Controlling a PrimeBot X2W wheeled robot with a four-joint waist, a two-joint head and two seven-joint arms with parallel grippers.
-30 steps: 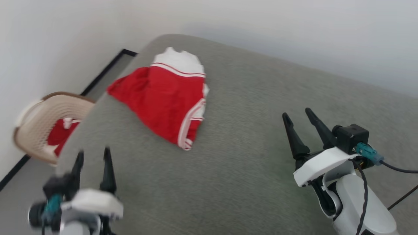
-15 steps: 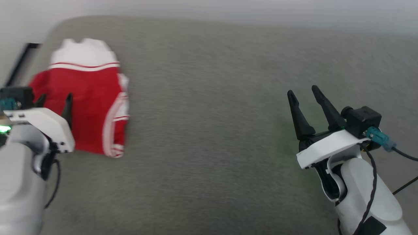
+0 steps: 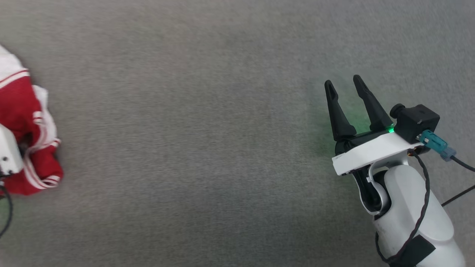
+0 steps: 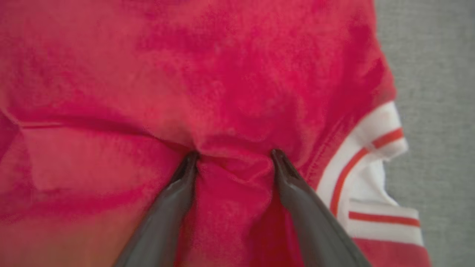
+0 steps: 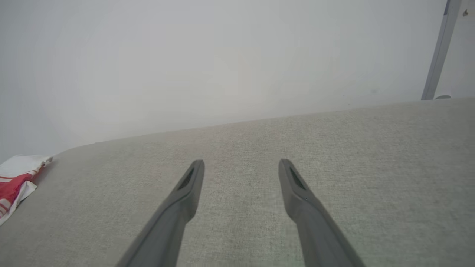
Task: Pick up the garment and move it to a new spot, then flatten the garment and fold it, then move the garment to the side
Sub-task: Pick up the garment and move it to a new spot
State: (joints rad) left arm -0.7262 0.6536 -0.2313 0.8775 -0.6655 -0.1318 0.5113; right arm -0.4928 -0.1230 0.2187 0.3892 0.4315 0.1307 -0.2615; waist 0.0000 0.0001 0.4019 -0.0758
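Grey woven fabric covers the counter (image 3: 207, 141), which runs back to a plain pale wall (image 5: 222, 55) in the right wrist view. The garment (image 3: 22, 111) lies at the counter's far left, cut by the head view's left edge, so its full outline cannot be made out; red cloth, a white sleeve and striped trim show. A white housing (image 3: 7, 152) at that edge covers part of it. In the left wrist view the left gripper (image 4: 233, 157) stands wide, both fingertips pressed into the red cloth with a bunched ridge between them, not pinched. The close picture is soft and blurred. Well apart to the right, the right gripper (image 3: 343, 81) hovers spread and holds nothing, a green glow beside it.
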